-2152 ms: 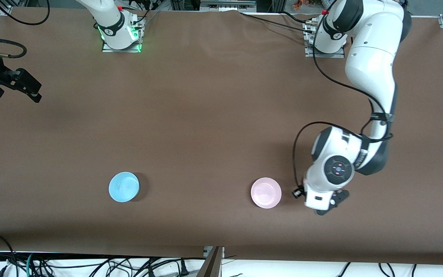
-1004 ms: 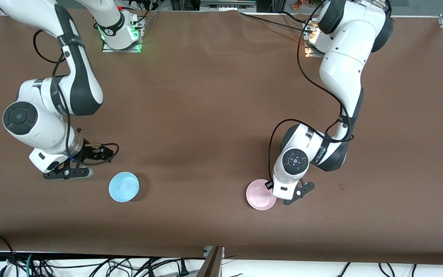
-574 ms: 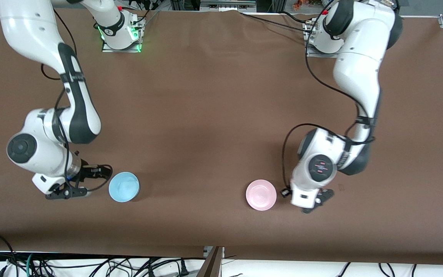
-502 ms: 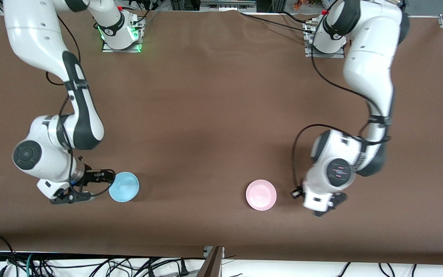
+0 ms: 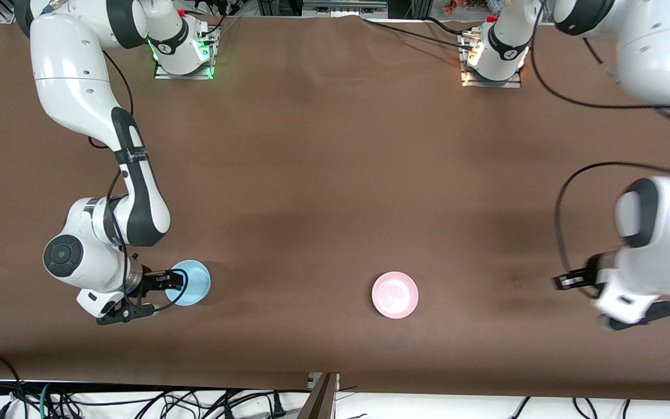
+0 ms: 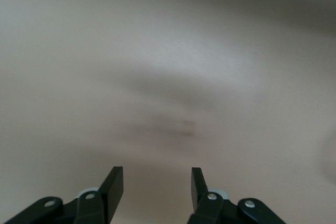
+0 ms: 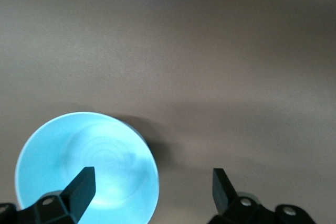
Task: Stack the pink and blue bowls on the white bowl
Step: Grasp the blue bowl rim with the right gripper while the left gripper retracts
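Front view. The right arm descends from its base at the upper left of the frame, bends at the elbow and ends low at the lower left, where the right tool (image 5: 157, 294) sits at the rim of the blue bowl (image 5: 191, 282). Its fingers are spread apart; in the right wrist view one finger (image 7: 80, 188) shows over the bowl's interior (image 7: 86, 166) and the other finger lies over bare tabletop (image 7: 220, 66) outside the rim, so the two straddle the bowl's wall without closing on it.

The left arm comes from its base at the upper right of the frame and sweeps out to the right edge; its wrist hangs at the lower right, blurred. The left tool (image 5: 631, 317) is over bare tabletop (image 5: 323, 174), well apart from the pink bowl (image 5: 395, 295). In the left wrist view the left tool (image 6: 156, 188) has its fingers apart, with nothing between them.

The pink bowl stands upright in the lower middle of the front frame, level with the blue bowl and well apart from it.
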You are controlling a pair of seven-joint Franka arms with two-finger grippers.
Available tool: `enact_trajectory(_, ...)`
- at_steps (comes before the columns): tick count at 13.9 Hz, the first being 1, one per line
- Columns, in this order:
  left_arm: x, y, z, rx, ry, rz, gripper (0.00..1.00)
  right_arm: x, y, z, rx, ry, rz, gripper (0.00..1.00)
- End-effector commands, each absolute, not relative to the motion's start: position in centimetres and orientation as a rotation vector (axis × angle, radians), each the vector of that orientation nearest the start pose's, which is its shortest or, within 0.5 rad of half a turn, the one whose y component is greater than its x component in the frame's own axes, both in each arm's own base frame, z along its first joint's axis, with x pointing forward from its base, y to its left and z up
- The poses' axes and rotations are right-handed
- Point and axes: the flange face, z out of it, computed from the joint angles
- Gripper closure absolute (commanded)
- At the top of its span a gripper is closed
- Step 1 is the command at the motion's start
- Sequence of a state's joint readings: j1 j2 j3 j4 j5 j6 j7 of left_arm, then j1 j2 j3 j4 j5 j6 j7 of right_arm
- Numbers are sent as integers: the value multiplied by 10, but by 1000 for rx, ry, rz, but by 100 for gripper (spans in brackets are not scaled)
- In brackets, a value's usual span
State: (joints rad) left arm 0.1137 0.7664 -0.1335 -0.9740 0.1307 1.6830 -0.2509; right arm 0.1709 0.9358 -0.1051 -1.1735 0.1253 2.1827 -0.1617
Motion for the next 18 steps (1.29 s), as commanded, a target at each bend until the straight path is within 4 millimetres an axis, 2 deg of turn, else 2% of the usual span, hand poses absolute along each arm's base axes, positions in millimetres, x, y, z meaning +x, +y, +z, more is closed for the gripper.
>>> enact_trajectory(1,737,58,455,-3110,-232,39,0,775,75,223,-3079,-329,-146,14)
enact_trajectory(2,735,64,462,-3111,-232,22,0,775,75,221,-3079,-325,-139,21)
enact_trajectory(3,735,61,464,-3106,-227,17,0,774,73,220,-3079,-323,-134,30)
enact_trajectory(5,737,46,466,-3116,-193,7,0,773,74,216,-3077,-317,-119,46)
enact_trajectory(8,738,53,467,-3102,-219,-12,0,772,74,213,-3077,-311,-110,51)
enact_trajectory(9,737,60,468,-3100,-234,-6,0,772,75,213,-3071,-304,-110,56)
enact_trajectory(11,731,65,484,-3117,-251,-32,0,772,77,213,-3026,-237,-108,63)
enact_trajectory(12,728,77,490,-3152,-273,-38,0,771,78,212,-3024,-234,-103,68)
enact_trajectory(13,723,97,494,-3202,-342,-43,0,771,78,212,-3022,-233,-103,72)
enact_trajectory(14,720,102,496,-3239,-368,-43,0,771,78,212,-3022,-233,-103,77)
enact_trajectory(16,718,93,506,-3207,-333,-65,0,771,79,213,-3022,-235,-96,88)
enact_trajectory(18,720,76,502,-3145,-264,-51,0,771,83,215,-3019,-243,-91,100)
